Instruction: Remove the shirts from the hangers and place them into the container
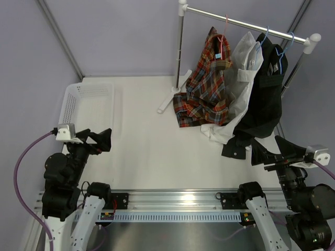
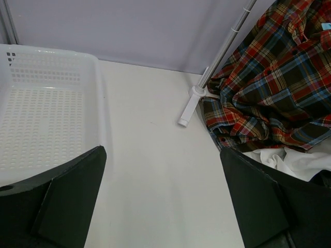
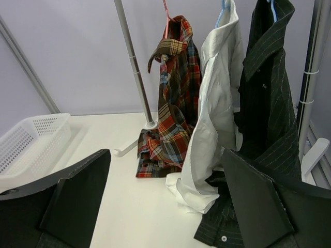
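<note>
Shirts (image 1: 236,78), three of them, hang side by side at the far right of the desk (image 1: 146,141): the plaid shirt (image 1: 207,89) on a pink-red hanger (image 1: 228,44), the white shirt (image 1: 242,97) and the black shirt (image 1: 268,94) on light blue hangers (image 1: 260,44). The hooks ride a chrome rail (image 1: 235,21) set low enough that the tails slump and pool on the desk, with the white hem spilling forward beside the black. The container (image 1: 94,90), a white lattice basket, waits empty at the far left, well apart from the rack, its open top ready for the garments. Both arms sit back at the near edge. The left pincer (image 1: 104,140) is near the container's near end and the right pincer (image 1: 268,149) just in front of the black hem, each with jaws spread wide and holding nothing. No shirt is off its hanger yet, so the job looks to be at its very start.
</note>
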Robot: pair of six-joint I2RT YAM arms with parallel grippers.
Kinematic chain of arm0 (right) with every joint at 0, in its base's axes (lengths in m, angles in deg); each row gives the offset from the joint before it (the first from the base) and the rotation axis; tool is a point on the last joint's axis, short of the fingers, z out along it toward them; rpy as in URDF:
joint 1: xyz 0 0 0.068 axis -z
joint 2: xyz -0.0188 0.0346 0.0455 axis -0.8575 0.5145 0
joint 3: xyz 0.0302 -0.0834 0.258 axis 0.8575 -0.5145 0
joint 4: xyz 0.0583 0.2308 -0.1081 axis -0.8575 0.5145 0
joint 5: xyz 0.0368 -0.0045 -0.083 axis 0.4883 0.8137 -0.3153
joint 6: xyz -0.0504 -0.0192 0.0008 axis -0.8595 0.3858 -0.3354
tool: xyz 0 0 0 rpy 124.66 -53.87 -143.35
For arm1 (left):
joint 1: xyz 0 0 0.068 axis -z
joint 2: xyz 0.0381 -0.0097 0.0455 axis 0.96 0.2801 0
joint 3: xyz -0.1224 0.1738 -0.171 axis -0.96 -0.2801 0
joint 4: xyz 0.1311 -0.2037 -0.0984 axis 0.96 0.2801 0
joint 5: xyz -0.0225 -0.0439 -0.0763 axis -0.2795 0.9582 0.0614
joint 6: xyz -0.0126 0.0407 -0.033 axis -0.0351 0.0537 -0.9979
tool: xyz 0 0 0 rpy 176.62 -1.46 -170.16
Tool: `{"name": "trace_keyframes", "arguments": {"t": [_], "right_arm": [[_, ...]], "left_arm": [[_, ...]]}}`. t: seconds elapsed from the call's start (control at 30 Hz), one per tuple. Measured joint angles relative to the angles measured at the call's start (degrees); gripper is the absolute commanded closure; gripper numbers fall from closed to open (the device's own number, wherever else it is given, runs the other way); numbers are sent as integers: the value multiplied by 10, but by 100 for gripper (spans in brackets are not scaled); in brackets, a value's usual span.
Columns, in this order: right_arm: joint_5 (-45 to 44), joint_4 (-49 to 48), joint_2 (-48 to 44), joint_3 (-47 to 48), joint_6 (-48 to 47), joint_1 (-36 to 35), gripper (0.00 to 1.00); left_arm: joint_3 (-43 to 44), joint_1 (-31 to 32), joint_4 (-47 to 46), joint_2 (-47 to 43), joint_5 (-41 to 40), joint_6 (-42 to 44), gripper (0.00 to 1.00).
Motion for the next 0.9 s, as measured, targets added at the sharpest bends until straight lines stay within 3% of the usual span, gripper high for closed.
{"name": "trace_keyframes", "arguments": {"t": [0.3, 0.47, 0.9], "right_arm": [[69, 30, 70, 19, 16, 0, 1], [87, 46, 217, 43, 41, 0, 1], [58, -10, 601, 303, 54, -1, 7]], "left_arm": [[-5, 0, -19, 59, 24, -1, 1], [-48, 0, -51, 70, 43, -12, 1], [-110, 2, -74, 60, 40, -12, 1]]}}
